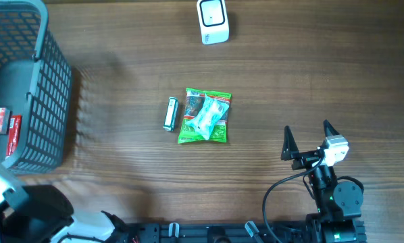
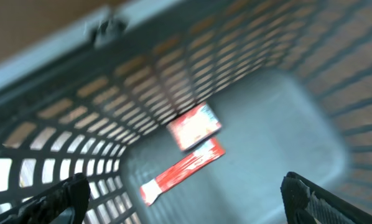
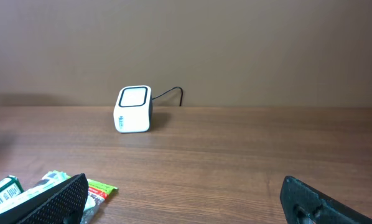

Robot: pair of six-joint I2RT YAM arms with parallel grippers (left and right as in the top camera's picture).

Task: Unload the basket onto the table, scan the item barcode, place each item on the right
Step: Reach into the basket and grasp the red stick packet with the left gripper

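Basket (image 1: pixel 53 101), left: red packets (image 2: pixel 192 127) inside. Centre: green packet (image 1: pixel 204 116) and small box (image 1: pixel 171 113), apparently awaiting scanner (image 1: pixel 213 20). Left gripper (image 2: pixel 183 186), right gripper (image 1: pixel 307 127): wide, empty.

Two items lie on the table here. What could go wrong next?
The small pack lies close beside the green bag; the open right gripper might catch both. The bag looks crinkled, so its barcode may not face the scanner flat.

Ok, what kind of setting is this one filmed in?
Probably a mock shop checkout on a wooden table: a white barcode scanner stands at the far edge, a green snack packet lies mid-table, and a grey mesh basket at the left holds two red packets.
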